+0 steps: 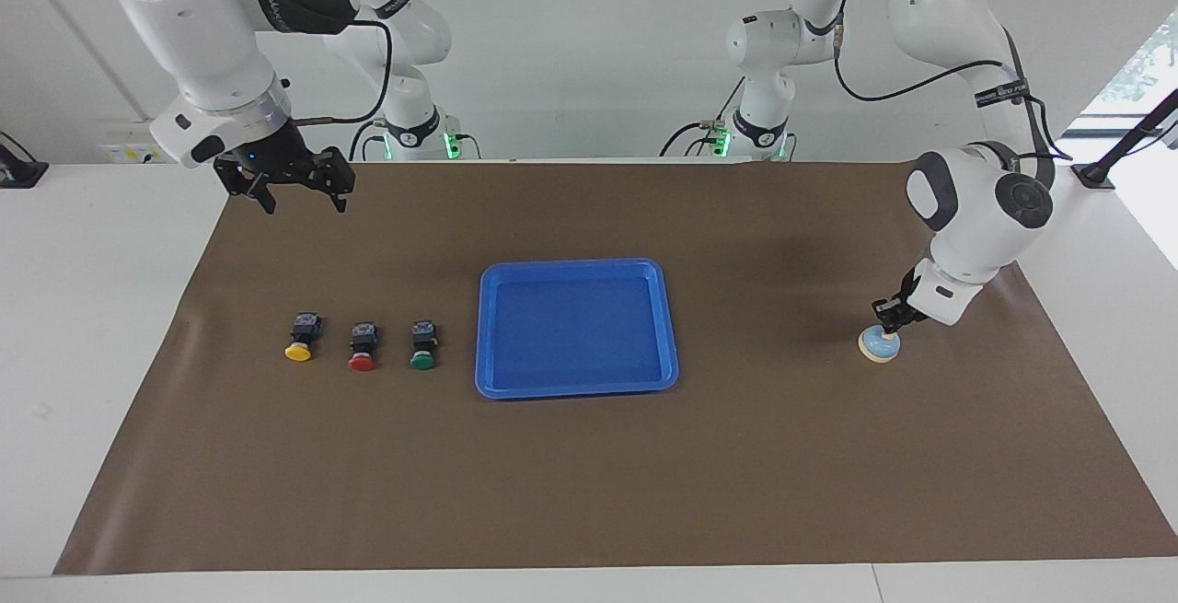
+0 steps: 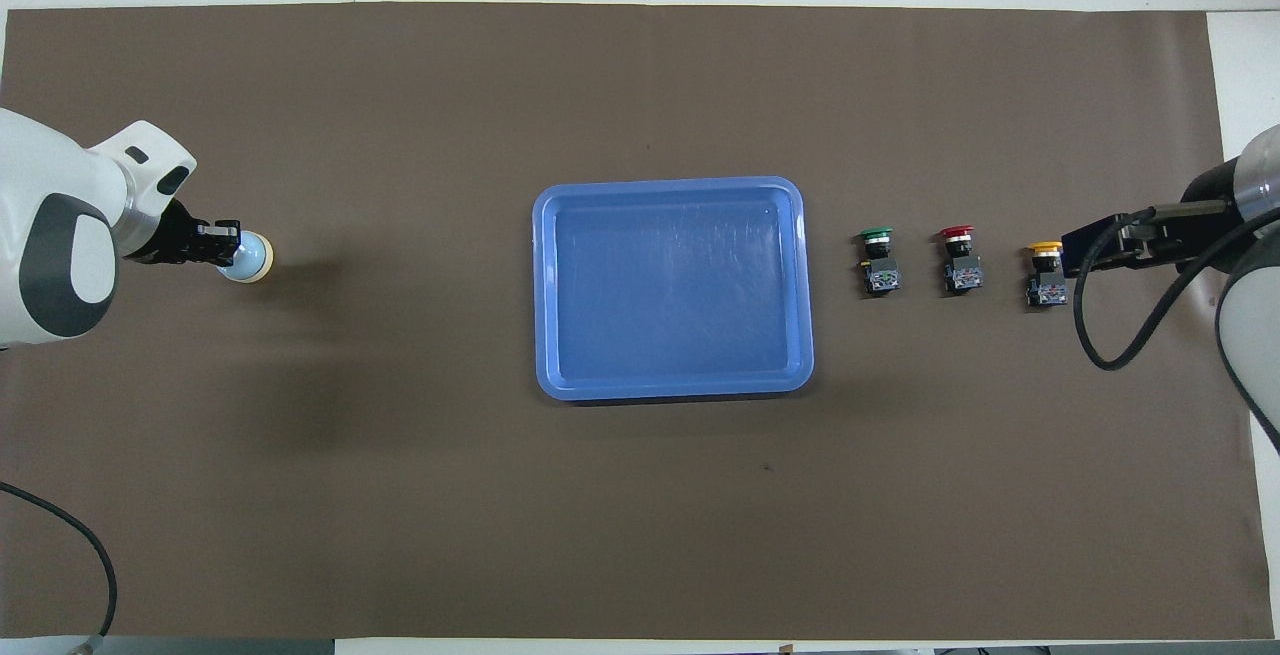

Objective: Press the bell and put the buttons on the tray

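Bell [image 1: 879, 345] on brown mat [image 1: 589, 474]

Left claw [image 2: 232, 243] closed, tips over bell [image 2: 250, 260]; three buttons [image 2: 958, 260] in row beside tray [image 2: 545, 285], toward right arm's end.

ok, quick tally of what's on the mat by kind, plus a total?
Push-buttons: 3, yellow, red, green, in a row toward the right arm's end
Tray: 1, blue, nothing in it
Bell: 1, light blue, toward the left arm's end
Total: 5
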Motion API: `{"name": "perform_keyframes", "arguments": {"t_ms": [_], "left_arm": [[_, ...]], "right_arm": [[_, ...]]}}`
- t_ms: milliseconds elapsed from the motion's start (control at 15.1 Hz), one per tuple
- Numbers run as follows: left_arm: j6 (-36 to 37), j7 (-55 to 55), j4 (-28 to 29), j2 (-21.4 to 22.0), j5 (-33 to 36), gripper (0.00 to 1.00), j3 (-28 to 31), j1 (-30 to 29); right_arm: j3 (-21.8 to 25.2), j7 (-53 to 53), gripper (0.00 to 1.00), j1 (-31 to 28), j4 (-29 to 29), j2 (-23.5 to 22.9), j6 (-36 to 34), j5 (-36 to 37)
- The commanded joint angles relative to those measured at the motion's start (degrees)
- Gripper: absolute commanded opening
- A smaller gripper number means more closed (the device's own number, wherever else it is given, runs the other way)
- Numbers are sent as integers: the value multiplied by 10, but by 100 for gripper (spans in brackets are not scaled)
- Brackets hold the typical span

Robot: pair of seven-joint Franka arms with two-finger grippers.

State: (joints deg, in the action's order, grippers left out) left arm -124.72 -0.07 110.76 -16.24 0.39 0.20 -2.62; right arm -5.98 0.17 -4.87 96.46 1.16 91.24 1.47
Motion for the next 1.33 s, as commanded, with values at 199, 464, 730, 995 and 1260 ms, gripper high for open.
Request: {"name": "perform_keyframes", "arguments": {"t_ms": [199,464,730,995,1260], "left_arm": [[-7,5,2,-1,12,0,2,-3],[139,-1,-96,12,11,99,1,3],[257,-3,-166,38,5,100,-1,5],[338,-3,-203,72,-31,100,-3,5],[405,-3,-234,103,-27,100,-3,4]], "right_arm": [[-3,-17,100,-8,7,12,-8,6],[-3,-18,100,-8,7,12,-8,6],[-3,-24,100,-15,10,14,-23,6],[-2,-39,100,-28,20,16,-14,6],[-3,-56,100,-50,47,18,31,1]]}}
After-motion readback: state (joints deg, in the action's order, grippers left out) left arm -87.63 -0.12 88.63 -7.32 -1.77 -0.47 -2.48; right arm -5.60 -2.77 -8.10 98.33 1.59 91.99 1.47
